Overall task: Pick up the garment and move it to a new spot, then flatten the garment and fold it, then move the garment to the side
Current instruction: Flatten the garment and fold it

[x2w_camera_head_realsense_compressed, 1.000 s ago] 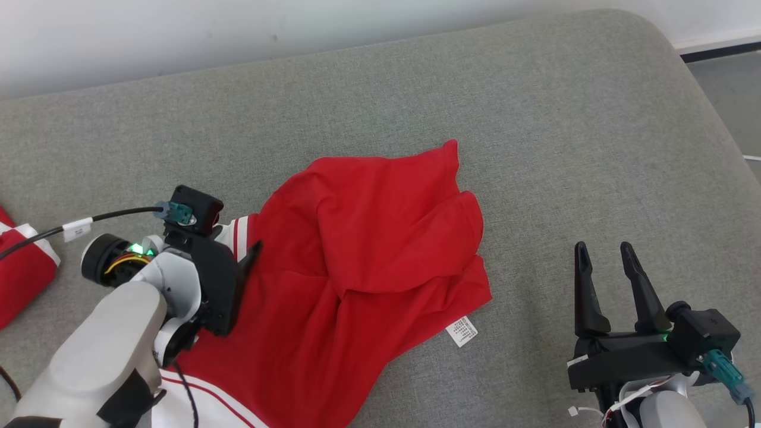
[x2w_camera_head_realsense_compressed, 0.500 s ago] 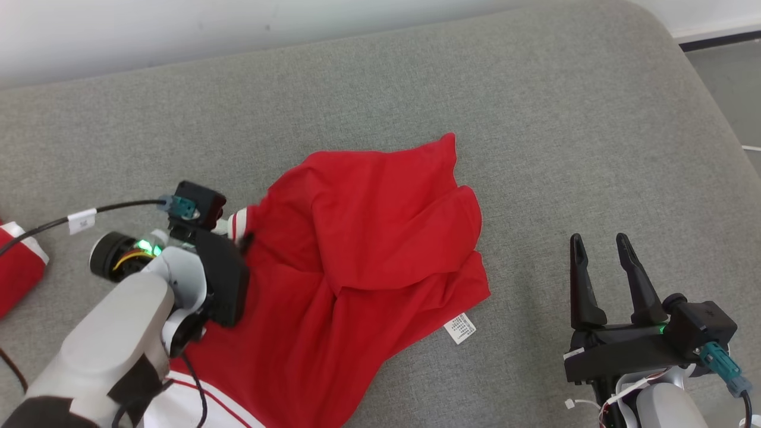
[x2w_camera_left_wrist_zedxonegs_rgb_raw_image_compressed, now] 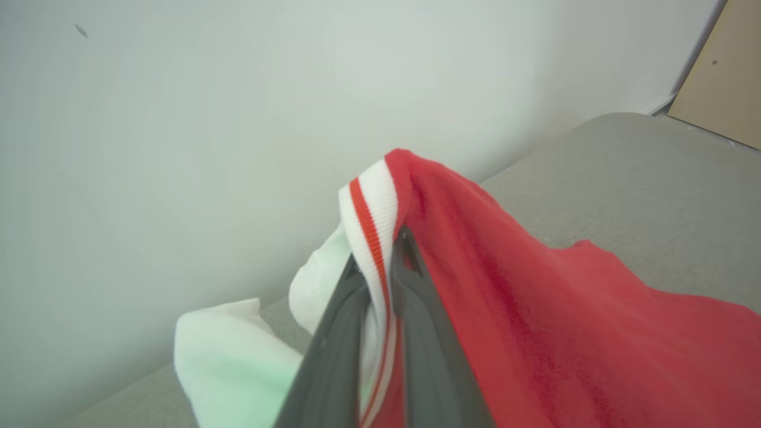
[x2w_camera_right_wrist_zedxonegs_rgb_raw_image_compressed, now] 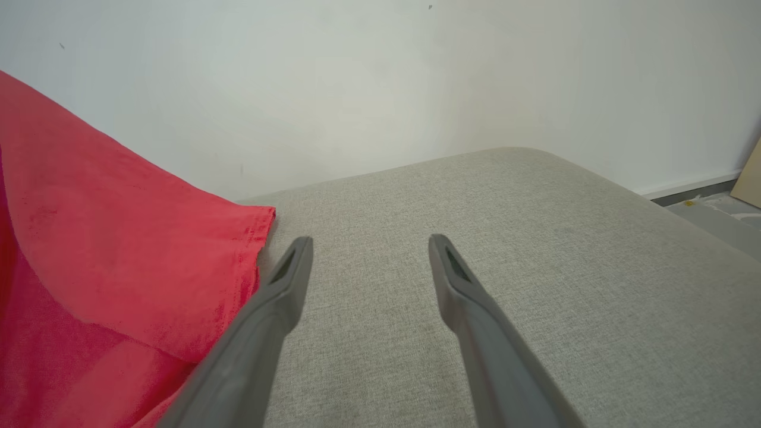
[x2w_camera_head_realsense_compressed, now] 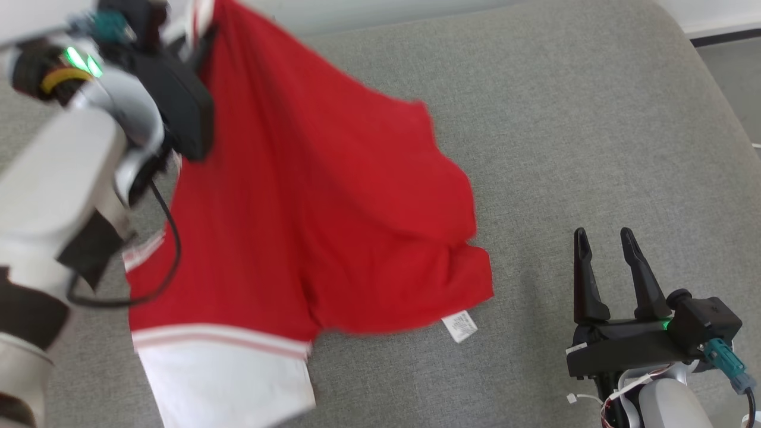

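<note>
Garment (x2w_camera_head_realsense_compressed: 309,196) of red cloth is gripped by my left pincer (x2w_camera_left_wrist_zedxonegs_rgb_raw_image_compressed: 380,251): its 2 dark fingers (x2w_camera_left_wrist_zedxonegs_rgb_raw_image_compressed: 333,356) are pressed together on a white ribbed edge (x2w_camera_left_wrist_zedxonegs_rgb_raw_image_compressed: 371,208) with 1 red stripe, and this edge sticks out above the fingertips. In the head view my left pincer (x2w_camera_head_realsense_compressed: 205,35) is at the upper left corner, high above the grey cushion (x2w_camera_head_realsense_compressed: 565,119), and the garment hangs from it in the air, spreading down and to the right. The cloth looks blurred there. A black cable (x2w_camera_head_realsense_compressed: 169,238) of my left arm makes a loop in front of the red cloth. At the low end of the garment there is a wide white band (x2w_camera_head_realsense_compressed: 232,380) with pale red stripes along its top; whether it touches the cushion I cannot tell. The lower right corner of the red cloth lies on the cushion, and a small white label (x2w_camera_head_realsense_compressed: 459,326) is just beside this corner.

My right pincer (x2w_camera_head_realsense_compressed: 603,235) is open and holds nothing. Its 2 fingers point up the head view at the lower right, apart from the label. In the right wrist view the garment edge is just beside my left finger (x2w_camera_right_wrist_zedxonegs_rgb_raw_image_compressed: 279,297), in front of the grey cushion (x2w_camera_right_wrist_zedxonegs_rgb_raw_image_compressed: 357,71).
</note>
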You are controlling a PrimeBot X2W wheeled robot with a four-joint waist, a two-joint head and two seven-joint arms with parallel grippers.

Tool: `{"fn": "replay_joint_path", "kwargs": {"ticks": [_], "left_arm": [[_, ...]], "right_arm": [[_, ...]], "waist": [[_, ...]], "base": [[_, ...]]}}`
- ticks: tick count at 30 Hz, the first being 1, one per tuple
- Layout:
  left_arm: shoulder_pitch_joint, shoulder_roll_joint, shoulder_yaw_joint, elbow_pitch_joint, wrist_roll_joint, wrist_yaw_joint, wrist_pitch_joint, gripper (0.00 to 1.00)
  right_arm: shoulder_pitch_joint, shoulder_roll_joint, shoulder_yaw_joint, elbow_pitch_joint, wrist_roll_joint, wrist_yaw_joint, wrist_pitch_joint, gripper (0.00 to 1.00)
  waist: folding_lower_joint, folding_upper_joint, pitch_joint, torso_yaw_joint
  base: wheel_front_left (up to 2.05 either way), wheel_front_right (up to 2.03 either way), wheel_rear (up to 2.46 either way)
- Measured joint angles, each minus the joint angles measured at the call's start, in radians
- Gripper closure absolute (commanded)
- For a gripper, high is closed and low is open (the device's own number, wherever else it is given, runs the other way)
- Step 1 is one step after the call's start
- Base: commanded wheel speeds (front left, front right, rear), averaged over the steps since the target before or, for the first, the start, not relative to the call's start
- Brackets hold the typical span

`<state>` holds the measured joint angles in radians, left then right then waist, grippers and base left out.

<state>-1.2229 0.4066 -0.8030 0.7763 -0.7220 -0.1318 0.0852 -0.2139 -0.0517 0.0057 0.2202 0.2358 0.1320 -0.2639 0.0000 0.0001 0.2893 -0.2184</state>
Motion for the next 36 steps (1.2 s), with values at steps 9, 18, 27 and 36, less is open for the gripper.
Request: {"fn": "replay_joint_path", "kwargs": {"ticks": [9,18,27,36], "left_arm": [[-0.133,0.022,0.007,0.137,0.060,0.008,-0.135,1.00],[-0.113,0.006,-0.033,0.248,0.101,0.007,-0.264,0.00],[-0.001,0.004,0.075,0.152,0.055,0.024,-0.346,0.00],[0.344,0.039,0.280,-0.180,0.114,0.101,-0.348,0.00]], "right_arm": [[-0.020,0.000,0.004,-0.008,0.000,0.000,0.000,0.00],[-0.026,0.001,0.001,-0.004,-0.007,0.000,0.000,0.00],[0.008,-0.012,-0.013,-0.004,-0.015,0.000,0.000,0.00],[0.062,-0.030,-0.025,-0.020,-0.017,0.000,0.000,0.00]], "waist": [[0.0001,0.0000,0.036,-0.025],[0.0001,0.0000,0.046,-0.029],[-0.0001,-0.0001,-0.034,0.007],[-0.0002,-0.0001,-0.117,0.091]], "base": [[0.00,0.00,0.00],[0.00,0.00,0.00],[0.00,0.00,0.00],[0.00,0.00,0.00]]}}
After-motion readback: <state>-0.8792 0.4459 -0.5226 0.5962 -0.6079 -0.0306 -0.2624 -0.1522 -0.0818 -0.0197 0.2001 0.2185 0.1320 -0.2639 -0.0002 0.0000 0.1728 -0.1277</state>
